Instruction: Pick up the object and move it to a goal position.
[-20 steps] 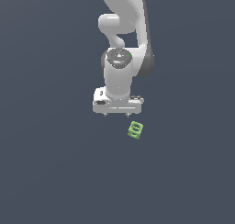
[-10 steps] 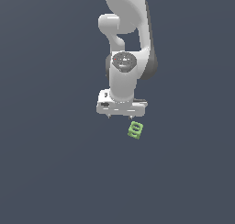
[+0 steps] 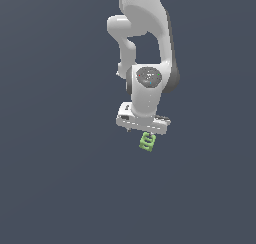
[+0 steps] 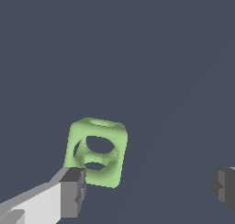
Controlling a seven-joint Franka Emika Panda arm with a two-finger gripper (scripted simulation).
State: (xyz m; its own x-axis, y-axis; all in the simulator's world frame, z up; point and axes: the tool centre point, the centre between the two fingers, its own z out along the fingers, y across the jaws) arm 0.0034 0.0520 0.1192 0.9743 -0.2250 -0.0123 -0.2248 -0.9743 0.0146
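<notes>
Fingers [image 4: 73,191] come first in the wrist view: one dark pad sits right against the near corner of the object [image 4: 97,152], and the other pad is far off across the frame, so we read the jaws as spread wide with nothing held between them. The green block lies just beyond that first pad, off to one side of the gap instead of centred in it; whether pad and block actually touch, we cannot tell from this angle.

In the exterior view the gripper [image 3: 143,129] hangs directly over the object [image 3: 147,141], which lies on the dark floor just below the hand's edge, toward the exterior view's right of its middle.

So we judge the task barely begun. The approach looks nearly finished, but the grasp is not made: we think the hand needs to shift sideways until the block sits between the pads, then come down and close. The lift and the carry to the goal are all left, and no goal marker shows in either view.
</notes>
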